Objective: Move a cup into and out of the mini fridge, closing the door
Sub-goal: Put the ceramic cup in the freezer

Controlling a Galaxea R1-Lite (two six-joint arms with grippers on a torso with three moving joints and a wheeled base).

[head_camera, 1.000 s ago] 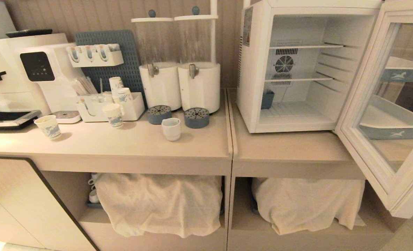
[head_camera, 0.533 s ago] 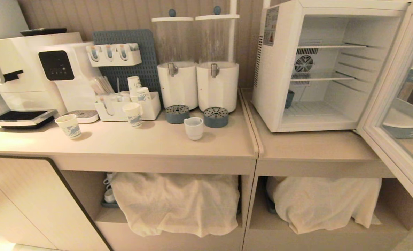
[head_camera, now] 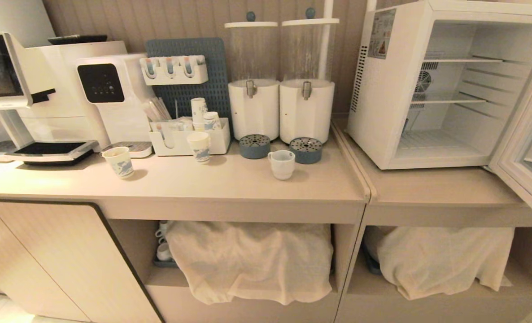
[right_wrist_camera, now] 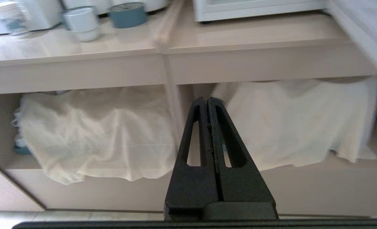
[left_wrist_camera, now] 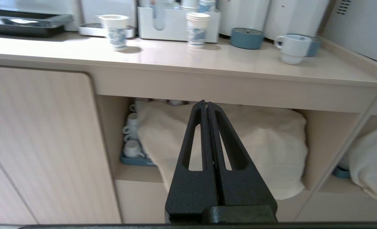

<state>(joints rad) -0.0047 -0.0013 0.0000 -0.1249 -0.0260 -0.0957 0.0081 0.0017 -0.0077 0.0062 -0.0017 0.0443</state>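
The cup (head_camera: pixel 282 164), a squat white mug with a loop handle, stands on the counter before two white drink dispensers; it also shows in the left wrist view (left_wrist_camera: pixel 292 48) and the right wrist view (right_wrist_camera: pixel 82 23). The mini fridge (head_camera: pixel 385 89) sits at the right with its door (head_camera: pixel 524 148) swung wide open and its shelves bare. Neither arm appears in the head view. My left gripper (left_wrist_camera: pixel 206 103) is shut and empty, held low before the cloth-covered lower shelf. My right gripper (right_wrist_camera: pixel 207 99) is likewise shut and empty, low in front of the counter's seam.
Paper cups (head_camera: pixel 119 162) (head_camera: pixel 200 146), a white organiser (head_camera: pixel 187 140), round blue drip trays (head_camera: pixel 255 146) and coffee machines (head_camera: pixel 64 96) crowd the counter's left and back. Cream cloths (head_camera: pixel 252 258) cover the lower shelves. The open door juts past the counter's right end.
The whole head view has slid rightward across all three frames, so the camera has turned or driven left. The cup, fridge and door keep their places relative to each other.
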